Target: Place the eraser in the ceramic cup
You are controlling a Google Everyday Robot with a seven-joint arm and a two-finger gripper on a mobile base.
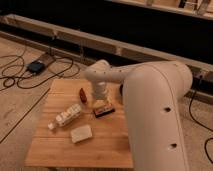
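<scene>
My arm (155, 115) covers the right side of the counter (60, 145) and runs off the bottom edge; the ceramic cup is out of sight. My fingers (101, 103) hang over the eraser (105, 111), hiding its far edge. The small reddish thing (82, 94) beside them is too blurred to name. The dark sliver (120, 90) past my wrist may be a bowl.

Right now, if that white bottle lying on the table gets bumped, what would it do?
Lying on its side, the white bottle would probably roll. It looks like light plastic, so even a nudge likely shifts it. The claw hovers just over the eraser, apart from the bottle.
</scene>
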